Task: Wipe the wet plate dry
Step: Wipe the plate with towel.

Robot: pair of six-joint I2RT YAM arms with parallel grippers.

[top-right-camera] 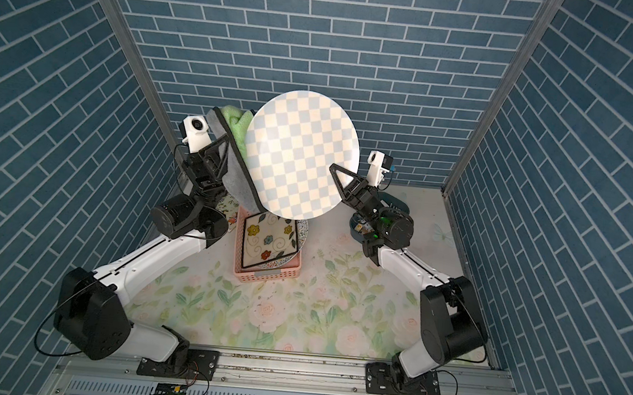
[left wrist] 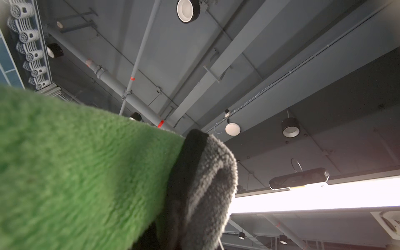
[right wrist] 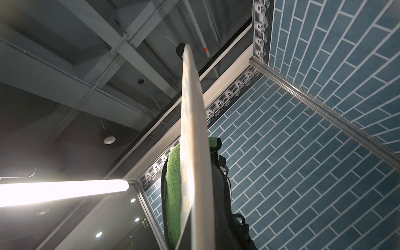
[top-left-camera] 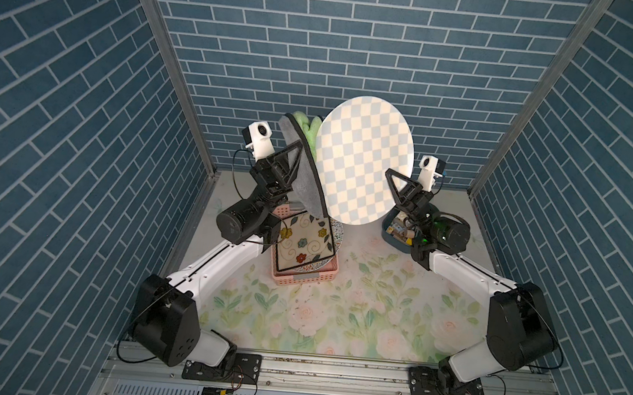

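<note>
Checkered plate (top-left-camera: 365, 159) first: it is up in the air, standing on its edge, over the far middle of the table (top-left-camera: 335, 325), toward 12 o'clock, and both top views show it. It looks hard, stiff and smooth, and I think it is fairly light. Being wet makes it slippery, and it would likely break if it fell, so hold it by the thin rim and squeeze firmly. Now go from left to right. Your left gripper (top-left-camera: 294, 157) is closed on the cloth (top-left-camera: 306, 189), pinching it tight. The cloth is soft and fluffy, bright green on one side and grey on the other, with a black band round the edge. It bends and flops, so it should hug the plate well. It lies against the plate's 9 o'clock edge, but I cannot tell if it wraps round the rim. Below, at about 6 o'clock from the plate, sits a pink basket (top-left-camera: 301, 281) with little holes in its walls. Inside it lies a square plate (top-left-camera: 303, 244) painted with flowers, on top of a round speckled plate (top-left-camera: 338, 229). Next comes the round plate itself, with pale blue and cream squares like a game board. Your right gripper (top-left-camera: 394, 178) is closed on its rim at about 4 o'clock, and that grip carries it. Past that, toward 3 o'clock, a blue tub (top-left-camera: 395, 245) holds small odds and ends. The table is covered in pink roses and green leaves.
</note>
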